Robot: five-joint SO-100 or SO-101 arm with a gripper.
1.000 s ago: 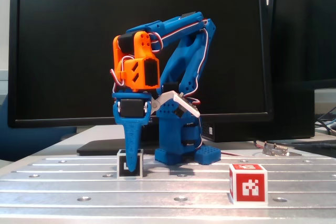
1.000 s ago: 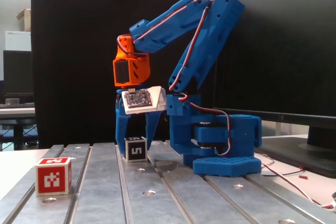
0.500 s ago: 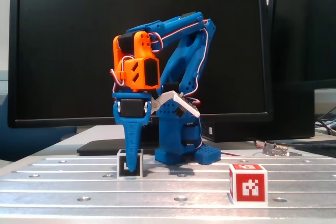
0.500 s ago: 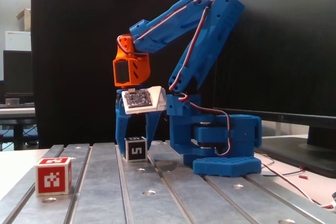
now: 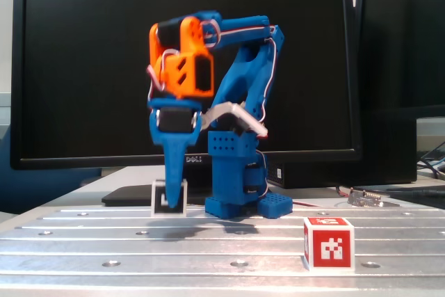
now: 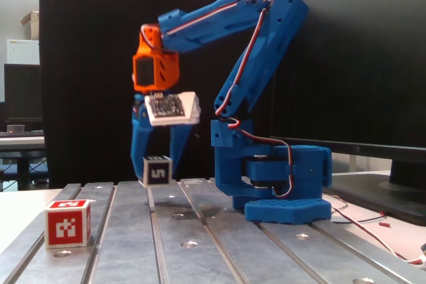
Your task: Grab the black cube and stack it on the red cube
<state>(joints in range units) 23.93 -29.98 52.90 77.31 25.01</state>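
In both fixed views the gripper (image 5: 171, 208) (image 6: 154, 176) is clamped on the black cube (image 5: 169, 199) (image 6: 157, 171), which hangs clear of the grooved metal table (image 5: 222, 245) (image 6: 133, 231) with a gap under it. In a fixed view where the arm faces the camera, the cube sits left of centre, just above the table's far edge; one blue finger (image 5: 173, 179) runs down over its front face and hides most of the marker. In a fixed view from the side, the cube is in the lower left middle of the frame, held between two blue fingers (image 6: 138, 157) that reach down on either side of it; its near face shows a white "5"-like marker, and the cube sits nearly square to the table, at most slightly tilted. Being a cube, it has no long axis to speak of. The orange wrist section (image 5: 182, 60) (image 6: 152, 68) stands above the fingers, with the blue arm (image 5: 240, 39) (image 6: 253, 38) arching back to its base (image 5: 240, 193) (image 6: 279, 187). The red cube (image 5: 328, 243) (image 6: 67, 223) rests on the table, well apart from the black one: at lower right in the front-facing picture, at lower left in the side one, with a white blocky marker on its near face. A dark monitor (image 5: 83, 67) fills the background.
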